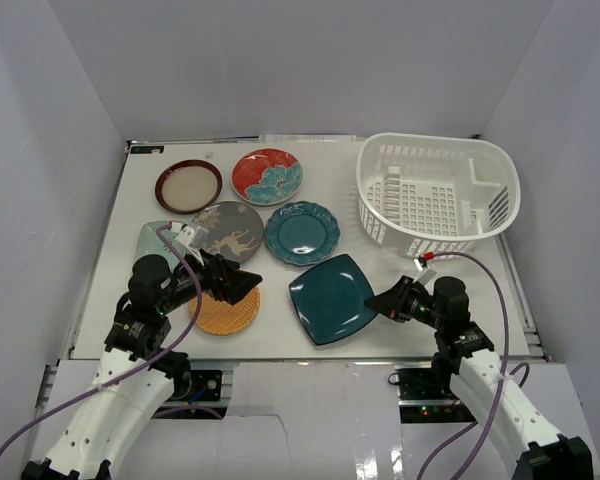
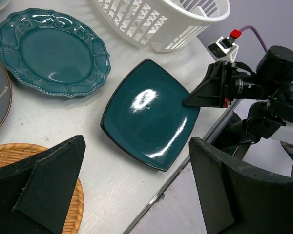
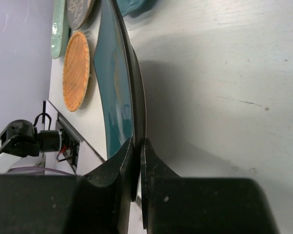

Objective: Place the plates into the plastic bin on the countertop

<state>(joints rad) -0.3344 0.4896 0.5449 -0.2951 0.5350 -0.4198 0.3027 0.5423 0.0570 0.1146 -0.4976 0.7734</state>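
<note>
While clamped on the rim of the teal square plate [image 3: 115, 78], one finger to each face, reaches in low from the right with the right gripper [image 3: 136, 146]. Grips that plate at its right-hand corner, near the front edge of the countertop [image 1: 280, 340]; that corner is raised off the countertop. Leaves it well short of the plastic bin [image 1: 438, 195], which stands empty at the far right.

Hovers with the left gripper [image 2: 136, 140] above the orange woven plate [image 1: 227, 312], fingers spread wide with nothing between them, aimed toward the teal square plate.

Farther out, shows the grey deer-print plate [image 1: 228, 232] just beside the pale-green rectangular plate [image 1: 158, 238], itself partly hidden by the left arm. To the right of those, the teal scalloped plate [image 1: 302, 232]. At the back, side by side, the dark-rimmed cream plate [image 1: 189, 186] and the red-teal floral plate [image 1: 266, 176]. All on the countertop, none in the bin.
</note>
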